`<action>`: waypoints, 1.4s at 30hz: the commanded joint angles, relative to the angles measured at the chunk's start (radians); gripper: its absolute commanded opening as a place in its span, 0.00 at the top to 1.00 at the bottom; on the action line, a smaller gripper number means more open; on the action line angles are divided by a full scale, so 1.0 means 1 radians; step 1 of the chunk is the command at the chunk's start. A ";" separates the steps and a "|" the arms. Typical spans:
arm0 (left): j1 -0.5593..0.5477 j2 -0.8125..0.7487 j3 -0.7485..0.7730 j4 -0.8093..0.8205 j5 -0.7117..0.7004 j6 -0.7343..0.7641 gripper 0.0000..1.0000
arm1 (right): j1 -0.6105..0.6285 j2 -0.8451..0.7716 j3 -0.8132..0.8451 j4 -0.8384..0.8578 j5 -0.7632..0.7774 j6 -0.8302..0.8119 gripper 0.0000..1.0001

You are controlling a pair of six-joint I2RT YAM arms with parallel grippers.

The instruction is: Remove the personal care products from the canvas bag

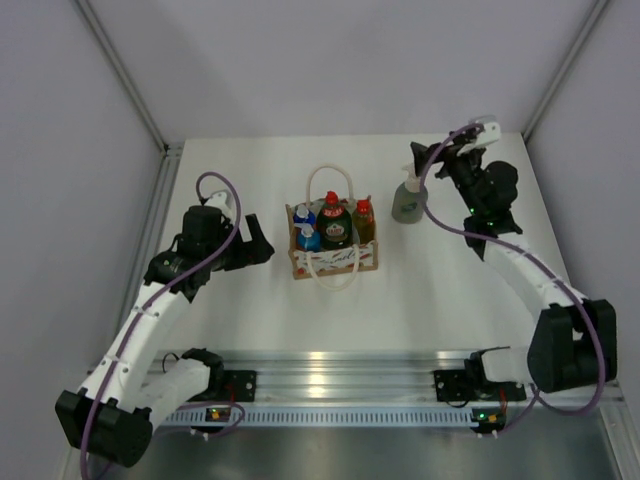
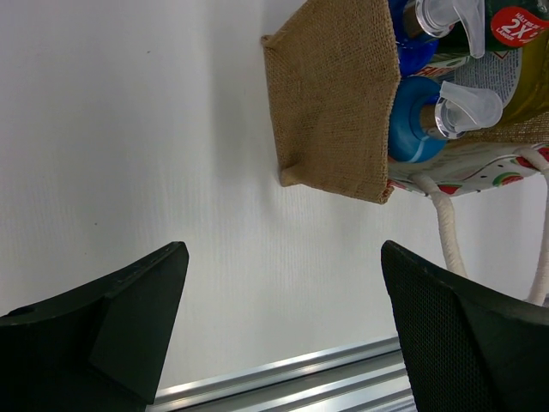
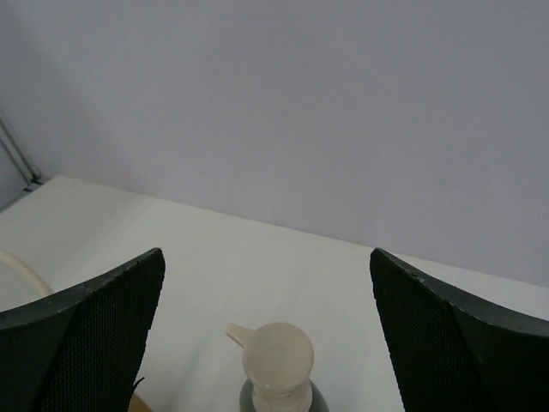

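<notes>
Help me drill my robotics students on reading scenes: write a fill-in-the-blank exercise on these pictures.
1. Exactly ____ bottle stands outside the small tan canvas bag: the grey-green bottle with a cream pump, on the white table.
2. Inside that bag stand ____ bottles, the round green red-capped bottle among them.
3. The right pincer hangs over the grey-green bottle with its jaws ____.
4. The left pincer, beside the bag, grips ____.
Missing words: one; four; open; nothing.
</notes>
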 commanded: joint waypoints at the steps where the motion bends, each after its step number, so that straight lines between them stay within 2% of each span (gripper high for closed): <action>1: -0.003 -0.017 0.027 0.026 0.053 -0.059 0.02 | 0.019 -0.147 0.019 -0.231 0.103 0.076 0.00; 3: -0.003 -0.004 0.056 0.026 0.045 -0.065 0.02 | 0.056 -0.186 0.071 -0.366 0.177 0.078 0.01; 6: -0.005 0.025 0.091 0.040 0.030 -0.083 0.02 | 0.111 -0.209 0.146 -0.660 0.286 0.117 0.00; 9: -0.014 0.061 0.097 0.069 0.068 -0.108 0.02 | 0.171 -0.270 0.122 -0.718 0.375 0.137 0.00; 13: -0.074 0.106 0.091 0.101 0.011 -0.134 0.02 | 0.174 -0.368 -0.065 -0.524 0.236 0.293 0.01; 15: -0.092 0.137 0.087 0.121 0.001 -0.151 0.03 | 0.173 -0.385 -0.111 -0.408 0.075 0.309 0.00; 17: -0.117 0.158 0.091 0.127 -0.041 -0.162 0.05 | 0.182 -0.358 -0.058 -0.493 -0.089 0.306 0.01; 18: -0.144 0.170 0.094 0.129 -0.099 -0.169 0.07 | 0.191 -0.326 -0.029 -0.532 -0.120 0.294 0.00; 20: -0.164 0.196 0.091 0.135 -0.128 -0.179 0.10 | 0.238 -0.312 0.010 -0.572 -0.160 0.247 0.00; 22: -0.178 0.226 0.088 0.146 -0.147 -0.191 0.21 | 0.281 -0.302 0.028 -0.603 -0.164 0.208 0.01; 25: -0.184 0.241 0.070 0.146 -0.209 -0.206 0.28 | 0.402 -0.260 0.095 -0.702 -0.113 0.152 0.01; 26: -0.184 0.244 0.065 0.147 -0.222 -0.211 0.28 | 0.477 -0.244 0.115 -0.727 -0.039 0.133 0.02; 30: -0.187 0.255 0.044 0.164 -0.225 -0.228 0.35 | 0.622 -0.146 0.203 -0.805 0.175 0.096 0.05; 34: -0.189 0.249 0.022 0.192 -0.197 -0.235 0.43 | 0.660 -0.069 0.256 -0.837 0.252 0.104 0.09; 38: -0.196 0.250 0.005 0.219 -0.171 -0.243 0.45 | 0.665 -0.020 0.298 -0.884 0.449 0.136 0.13; 42: -0.204 0.256 -0.001 0.241 -0.147 -0.245 0.45 | 0.663 0.000 0.306 -0.904 0.544 0.150 0.17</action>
